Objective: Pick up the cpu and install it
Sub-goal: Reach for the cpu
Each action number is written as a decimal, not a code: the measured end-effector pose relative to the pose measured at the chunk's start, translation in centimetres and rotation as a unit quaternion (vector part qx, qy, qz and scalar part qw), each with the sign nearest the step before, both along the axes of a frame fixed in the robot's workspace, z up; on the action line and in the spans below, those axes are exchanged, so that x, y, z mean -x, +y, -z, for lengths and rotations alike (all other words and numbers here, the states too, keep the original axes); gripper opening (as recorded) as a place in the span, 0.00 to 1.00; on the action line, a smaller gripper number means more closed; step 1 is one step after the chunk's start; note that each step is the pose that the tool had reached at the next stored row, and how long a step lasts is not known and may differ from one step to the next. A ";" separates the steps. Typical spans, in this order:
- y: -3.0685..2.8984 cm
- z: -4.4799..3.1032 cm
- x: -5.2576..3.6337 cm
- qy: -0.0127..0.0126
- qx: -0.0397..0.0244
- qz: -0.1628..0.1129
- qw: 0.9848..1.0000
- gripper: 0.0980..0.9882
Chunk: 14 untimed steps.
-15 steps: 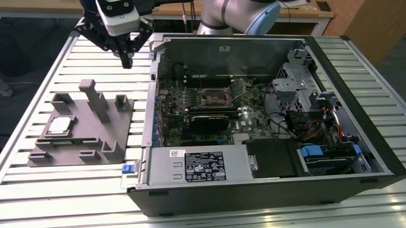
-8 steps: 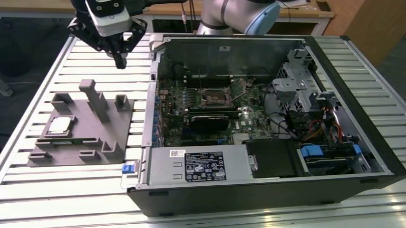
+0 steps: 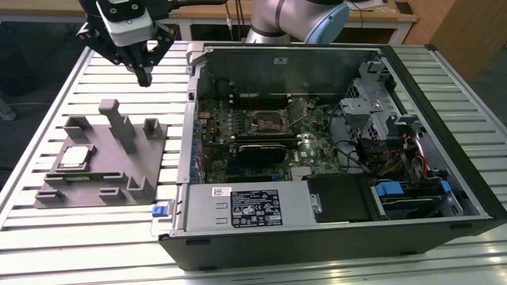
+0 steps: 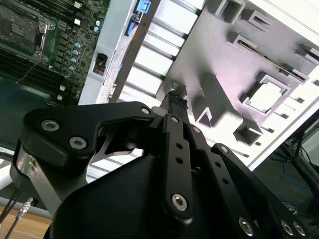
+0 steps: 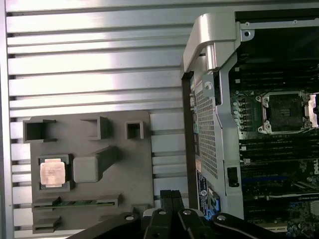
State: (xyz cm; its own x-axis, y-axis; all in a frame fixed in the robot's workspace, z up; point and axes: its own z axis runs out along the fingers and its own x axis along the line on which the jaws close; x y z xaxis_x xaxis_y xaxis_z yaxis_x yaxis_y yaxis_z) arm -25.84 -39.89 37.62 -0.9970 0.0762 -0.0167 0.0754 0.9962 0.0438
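Hovering above the slatted metal table (image 3: 95, 249), the gripper (image 3: 143, 80) hangs over the strip of bare slats just beyond the far edge of the grey plastic fixture (image 3: 103, 178), on the exterior view's left of the open computer case (image 3: 467, 178). Its two black fingers are pressed together with nothing between them, which shows in both wrist views, where the tips (image 5: 172, 195) meet as one narrow block. The claw touches neither the fixture nor the case.

The cpu (image 3: 75, 156) lies flat in a square recess of the fixture, toward the fixture's side farthest from the case, its pale metal top facing up. In the first wrist view the cpu (image 5: 52, 173) sits squarely inside its pocket, beside a raised grey block, with a thin green circuit strip (image 5: 79, 202) lying in a slot just beside it. The second wrist view shows the same chip (image 4: 264, 97) well apart from the closed fingertips (image 4: 177, 99).

Inside the case, the black square socket (image 3: 269, 122) on the motherboard stands open, its metal frame lifted, with nothing seated in it; it also shows in the first wrist view (image 5: 286, 112). A long grey box with a white label (image 3: 246, 205) runs along the near edge of the case
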 end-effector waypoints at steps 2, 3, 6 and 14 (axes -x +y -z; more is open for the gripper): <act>0.00 0.02 0.23 0.000 0.000 0.000 1.000 0.01; 0.00 0.03 0.35 0.000 0.000 0.000 1.000 0.01; 0.00 0.06 0.70 0.000 0.000 0.000 1.000 0.01; 0.00 0.14 1.59 0.000 0.000 0.000 1.000 0.01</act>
State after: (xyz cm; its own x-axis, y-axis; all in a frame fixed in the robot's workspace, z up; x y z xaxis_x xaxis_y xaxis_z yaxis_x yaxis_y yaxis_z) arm -27.43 -39.89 37.48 -0.9970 0.0763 -0.0166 0.0755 0.9962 0.0438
